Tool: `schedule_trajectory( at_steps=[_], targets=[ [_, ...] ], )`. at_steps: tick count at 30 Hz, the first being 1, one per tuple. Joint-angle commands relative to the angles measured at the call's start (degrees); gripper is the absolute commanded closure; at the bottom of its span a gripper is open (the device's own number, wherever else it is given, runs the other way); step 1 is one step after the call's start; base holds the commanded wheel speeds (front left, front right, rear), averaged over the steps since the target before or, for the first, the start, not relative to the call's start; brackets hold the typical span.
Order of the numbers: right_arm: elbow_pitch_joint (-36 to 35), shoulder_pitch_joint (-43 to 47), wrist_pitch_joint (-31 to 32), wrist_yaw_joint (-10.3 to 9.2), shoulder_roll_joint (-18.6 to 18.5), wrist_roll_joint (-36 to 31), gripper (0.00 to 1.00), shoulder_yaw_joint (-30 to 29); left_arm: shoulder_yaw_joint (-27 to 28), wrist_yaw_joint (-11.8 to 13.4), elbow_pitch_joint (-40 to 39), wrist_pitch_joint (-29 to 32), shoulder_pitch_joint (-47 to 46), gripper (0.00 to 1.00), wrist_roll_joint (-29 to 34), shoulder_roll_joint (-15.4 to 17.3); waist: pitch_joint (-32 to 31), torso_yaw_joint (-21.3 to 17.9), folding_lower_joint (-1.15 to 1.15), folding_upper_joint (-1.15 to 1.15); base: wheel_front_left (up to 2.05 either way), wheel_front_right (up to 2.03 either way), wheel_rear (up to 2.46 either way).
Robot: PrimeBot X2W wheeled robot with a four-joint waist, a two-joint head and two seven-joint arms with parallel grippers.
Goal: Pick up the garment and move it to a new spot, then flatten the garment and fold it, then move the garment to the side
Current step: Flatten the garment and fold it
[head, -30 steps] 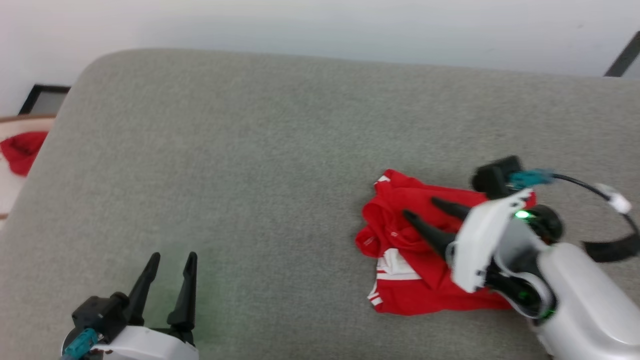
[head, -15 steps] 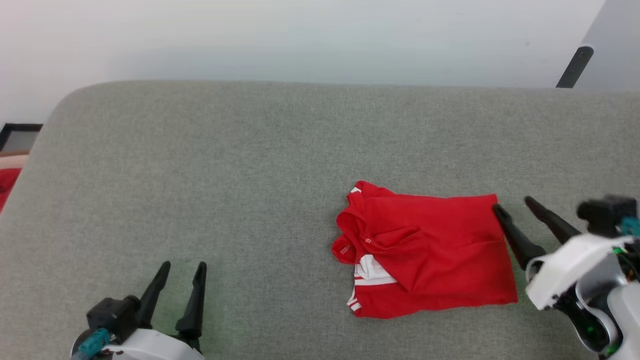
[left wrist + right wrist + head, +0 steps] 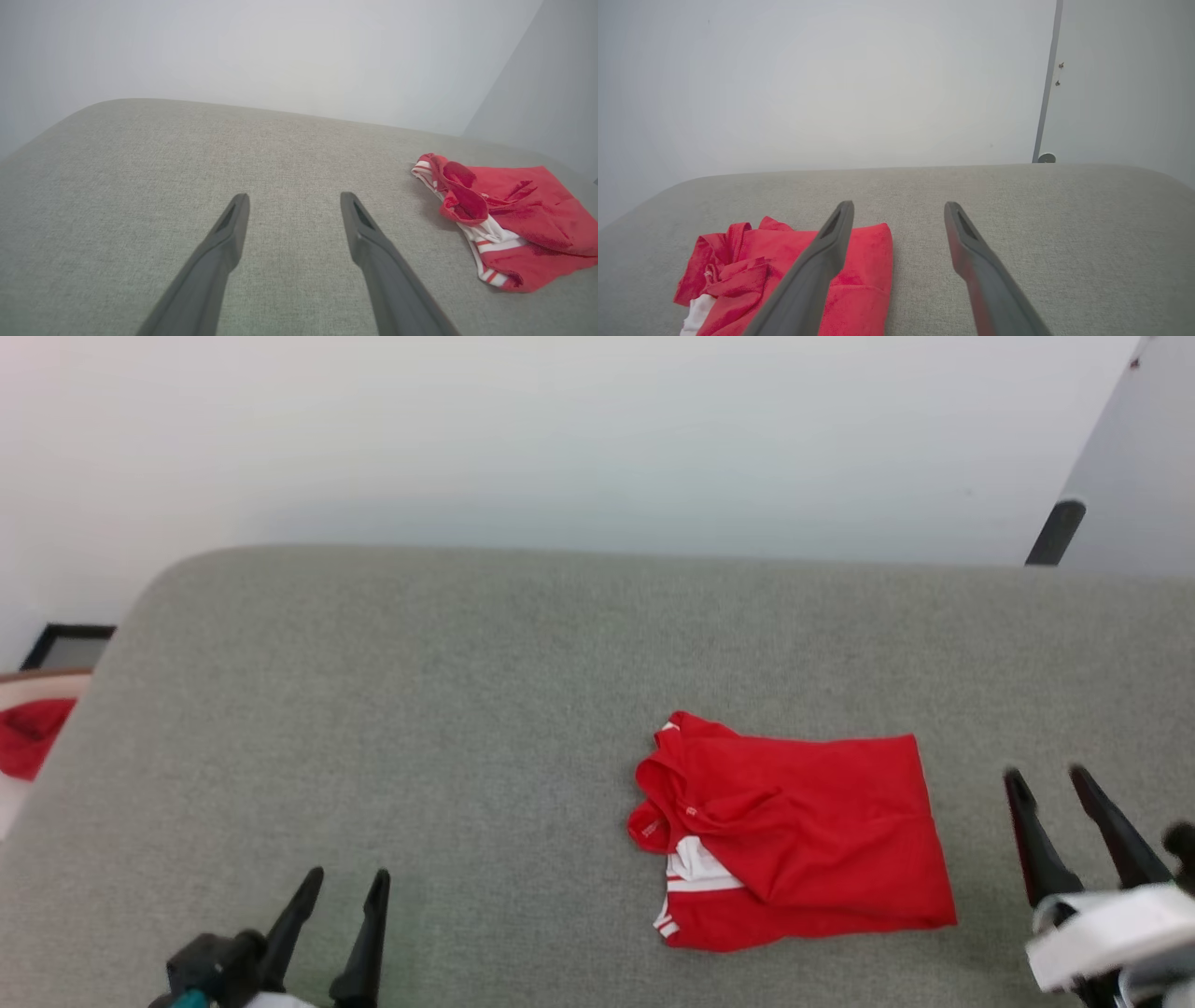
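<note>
The garment (image 3: 803,831), a bright red shirt with white striped trim, lies folded into a rough rectangle on the grey cushioned surface (image 3: 448,728), right of centre. My right gripper (image 3: 1047,777) stands open just to its right, clear of the cloth, nothing between its fingers. My left gripper (image 3: 346,875) is open at the lower left, far from the shirt. In the left wrist view the garment (image 3: 509,219) lies to the right of the open left gripper (image 3: 294,198). The right wrist view has the garment (image 3: 784,275) lower left, partly behind one finger of the open right gripper (image 3: 899,205).
A small plain red cloth bundle (image 3: 28,737) lies on a pale surface beyond the cushion's left edge, beside a dark frame (image 3: 65,644). A white wall backs the cushion, with a dark bar (image 3: 1055,532) at the far right.
My right gripper has moved to the right and up, off the garment. The shirt now lies folded flat. The head camera has tilted up.
</note>
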Motion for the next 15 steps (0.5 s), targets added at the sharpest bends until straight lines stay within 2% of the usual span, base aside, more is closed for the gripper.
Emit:
schedule_trajectory(
  at_steps=[1,15],
  targets=[
    [-1.25,2.60,-0.33,-0.04,0.51,-1.09,0.00,-1.67,0.14,0.03,-0.99,0.03,1.63,0.00,0.80,0.27,-2.22,0.69,0.00,0.00,0.00,0.00,0.00],
    [-12.70,18.18,3.18,-0.04,5.70,-3.46,0.00,-12.42,4.84,0.44,-10.10,0.03,13.02,0.00,3.60,-0.70,-4.56,1.16,0.00,0.00,0.00,0.00,0.00]
  ],
)
